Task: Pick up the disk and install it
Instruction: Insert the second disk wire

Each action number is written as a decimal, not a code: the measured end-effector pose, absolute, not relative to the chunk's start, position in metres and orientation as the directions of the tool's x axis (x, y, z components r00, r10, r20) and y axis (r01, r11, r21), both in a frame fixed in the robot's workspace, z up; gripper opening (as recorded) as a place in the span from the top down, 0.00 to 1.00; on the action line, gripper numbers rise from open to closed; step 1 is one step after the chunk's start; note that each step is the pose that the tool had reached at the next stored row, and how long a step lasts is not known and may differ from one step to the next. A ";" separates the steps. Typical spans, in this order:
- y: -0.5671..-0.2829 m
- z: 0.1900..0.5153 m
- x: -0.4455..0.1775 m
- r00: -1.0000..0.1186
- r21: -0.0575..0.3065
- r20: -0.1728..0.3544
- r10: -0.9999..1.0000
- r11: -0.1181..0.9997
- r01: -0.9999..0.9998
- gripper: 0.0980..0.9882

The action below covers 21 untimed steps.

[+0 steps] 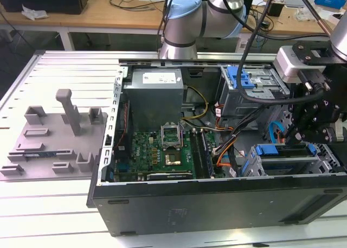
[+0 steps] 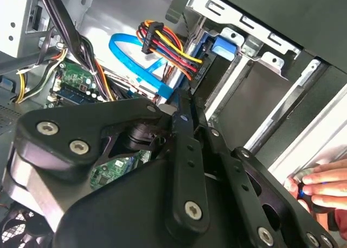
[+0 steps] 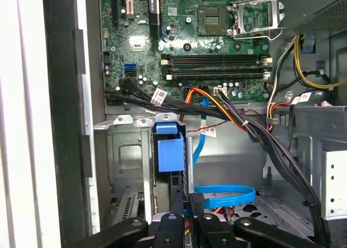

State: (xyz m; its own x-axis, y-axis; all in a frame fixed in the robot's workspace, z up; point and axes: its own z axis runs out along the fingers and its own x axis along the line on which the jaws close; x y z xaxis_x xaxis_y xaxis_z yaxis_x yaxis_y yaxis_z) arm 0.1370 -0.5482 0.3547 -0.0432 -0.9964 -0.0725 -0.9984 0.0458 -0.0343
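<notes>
The disk (image 1: 284, 154) sits edge-up in the drive cage at the open computer case's corner, low on the exterior view's right, with blue bracket ends at both sides. In the first wrist view its blue bracket (image 3: 169, 153) shows in the cage slot. My gripper (image 1: 300, 135) hangs just above the disk's end on the exterior view's right. In both wrist views the black fingers (image 3: 196, 205) meet at the tip, so the gripper (image 2: 187, 109) is shut. Whether the tips touch the disk is hidden.
Bundled black, orange and yellow cables (image 3: 244, 123) and a blue flat cable (image 3: 225, 195) cross beside the cage. The motherboard (image 1: 162, 150) and power supply (image 1: 154, 99) fill the case's middle. A grey fixture (image 1: 59, 134) lies outside. A person's hand (image 2: 321, 185) shows beyond the case.
</notes>
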 end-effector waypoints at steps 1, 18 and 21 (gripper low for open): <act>-0.548 0.355 0.137 -0.043 -0.034 -0.073 -0.996 0.046 -0.998 0.93; -0.548 0.345 0.140 -0.039 -0.032 -0.074 -0.997 0.042 -0.999 0.93; -0.548 0.340 0.140 -0.037 -0.032 -0.073 -0.997 0.039 -0.999 0.93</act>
State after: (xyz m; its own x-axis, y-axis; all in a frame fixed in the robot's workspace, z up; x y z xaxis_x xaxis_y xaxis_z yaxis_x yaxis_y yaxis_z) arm 0.1397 -0.5478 0.3402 -0.0369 -0.9966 -0.0735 -0.9987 0.0394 -0.0320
